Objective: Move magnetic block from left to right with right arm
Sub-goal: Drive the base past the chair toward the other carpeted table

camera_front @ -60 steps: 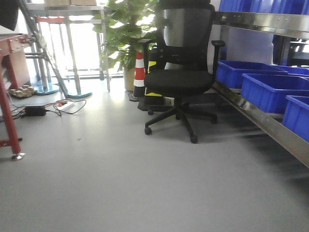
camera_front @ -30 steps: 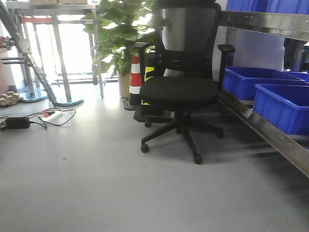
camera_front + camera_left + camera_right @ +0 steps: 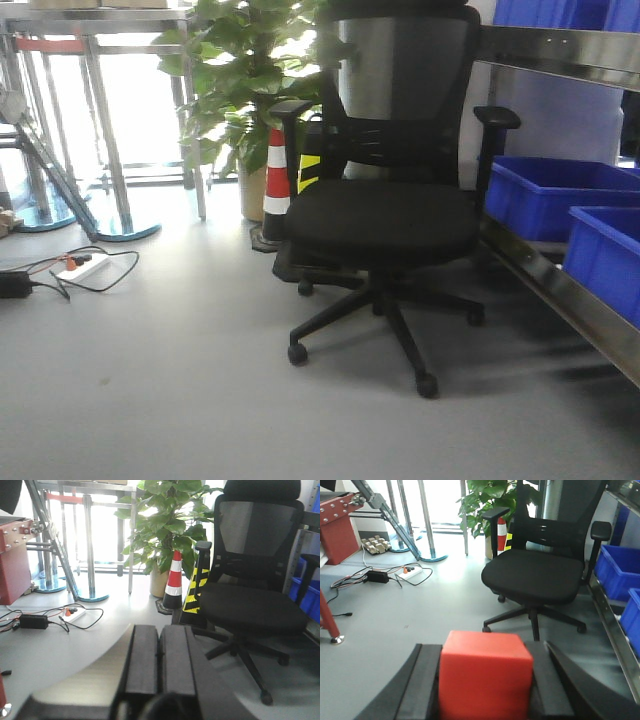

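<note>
The right fingers [image 3: 422, 687] are clamping the magnetic block [image 3: 485, 672] on both flanks, at 6 o'clock in the right wrist view; the left fingers [image 3: 142, 655] are pressing together, empty. On judgement, the carry is demanding constant squeeze and level travel rightward.

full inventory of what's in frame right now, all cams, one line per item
magnetic block: 1, bright red, clamped between the right gripper's fingers
office chair: 1, black, on the floor ahead, centre
potted plant: 1, green, behind the chair to its left
traffic cone: 1, red and white, beside the plant pot
striped marker: 1, yellow and black, next to the cone
bins: 2 on the lower rack shelf, more above, blue, right side
power strip: 1, white, with cables, on the floor at left
red frame: 1, red, far left
left gripper: 1, black, shut, empty
right gripper: 1, black, shut on the magnetic block
</note>
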`<action>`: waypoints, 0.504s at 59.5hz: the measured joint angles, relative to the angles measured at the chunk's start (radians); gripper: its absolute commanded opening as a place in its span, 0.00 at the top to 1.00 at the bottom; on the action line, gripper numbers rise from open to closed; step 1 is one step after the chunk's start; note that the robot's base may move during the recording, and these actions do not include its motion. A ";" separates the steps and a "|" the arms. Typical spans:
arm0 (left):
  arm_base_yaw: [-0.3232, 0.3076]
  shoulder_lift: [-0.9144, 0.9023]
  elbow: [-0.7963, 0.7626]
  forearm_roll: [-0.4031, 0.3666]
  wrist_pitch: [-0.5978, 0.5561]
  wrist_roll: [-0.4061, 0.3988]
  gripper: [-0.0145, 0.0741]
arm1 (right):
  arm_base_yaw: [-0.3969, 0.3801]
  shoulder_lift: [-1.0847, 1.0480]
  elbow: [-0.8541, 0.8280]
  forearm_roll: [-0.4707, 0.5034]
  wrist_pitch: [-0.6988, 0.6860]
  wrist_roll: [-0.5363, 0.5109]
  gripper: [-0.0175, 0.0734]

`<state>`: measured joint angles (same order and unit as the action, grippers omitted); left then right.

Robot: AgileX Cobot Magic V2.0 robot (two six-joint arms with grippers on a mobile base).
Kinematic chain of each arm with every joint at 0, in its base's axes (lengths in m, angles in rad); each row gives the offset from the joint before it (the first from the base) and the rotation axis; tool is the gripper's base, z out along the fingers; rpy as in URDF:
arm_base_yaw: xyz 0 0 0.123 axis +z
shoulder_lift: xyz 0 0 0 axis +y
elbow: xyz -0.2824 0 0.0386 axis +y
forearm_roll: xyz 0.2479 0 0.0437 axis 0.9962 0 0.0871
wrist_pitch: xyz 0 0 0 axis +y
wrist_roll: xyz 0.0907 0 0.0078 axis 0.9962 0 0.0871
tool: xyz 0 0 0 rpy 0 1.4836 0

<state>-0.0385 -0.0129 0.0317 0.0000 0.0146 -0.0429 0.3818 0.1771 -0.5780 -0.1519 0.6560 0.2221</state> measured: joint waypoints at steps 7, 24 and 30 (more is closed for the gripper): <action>0.000 0.000 0.000 0.000 0.000 0.000 0.97 | 0.000 0.000 0.000 0.000 0.000 0.000 0.64; 0.000 0.000 0.000 0.000 0.000 0.000 0.97 | 0.000 0.000 0.000 0.000 0.000 0.000 0.64; 0.000 0.000 0.000 0.000 0.000 0.000 0.97 | 0.000 0.000 0.000 0.000 0.000 0.000 0.64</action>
<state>-0.0385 -0.0129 0.0317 0.0000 0.0146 -0.0429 0.3818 0.1771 -0.5780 -0.1519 0.6560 0.2221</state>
